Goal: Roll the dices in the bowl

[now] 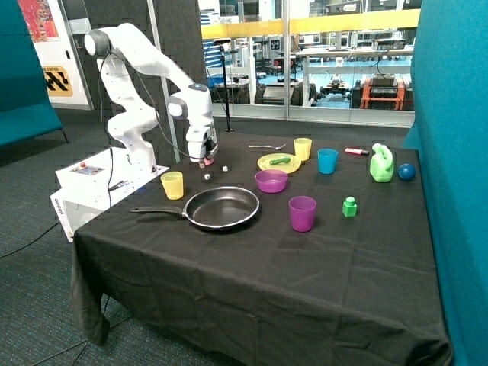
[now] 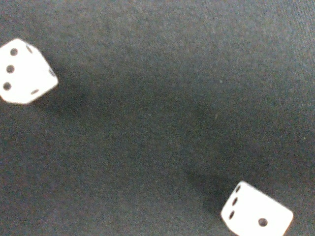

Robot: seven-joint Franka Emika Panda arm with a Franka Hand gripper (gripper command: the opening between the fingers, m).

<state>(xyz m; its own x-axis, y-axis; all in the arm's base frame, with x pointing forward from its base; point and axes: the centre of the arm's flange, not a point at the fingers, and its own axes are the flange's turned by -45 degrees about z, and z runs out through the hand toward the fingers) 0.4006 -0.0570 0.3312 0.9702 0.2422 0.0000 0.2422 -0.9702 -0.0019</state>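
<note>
Two tiny white dice lie on the black tablecloth, one [image 1: 207, 176] just behind the frying pan and the other [image 1: 225, 168] a little farther back. The wrist view shows both on the bare cloth, one [image 2: 24, 71] at an edge and one [image 2: 256, 214] at the opposite corner. My gripper [image 1: 206, 158] hangs just above the cloth right beside them, holding nothing that I can see. The translucent purple bowl [image 1: 271, 181] stands apart from the dice, between the pan and the yellow plate, and looks empty.
A black frying pan [image 1: 221, 207] lies in front of the dice, a yellow cup [image 1: 172, 184] beside its handle. A purple cup [image 1: 302, 213], a green block [image 1: 349, 207], a yellow plate [image 1: 279, 162], a blue cup [image 1: 327, 161] and a fork [image 1: 267, 146] stand around.
</note>
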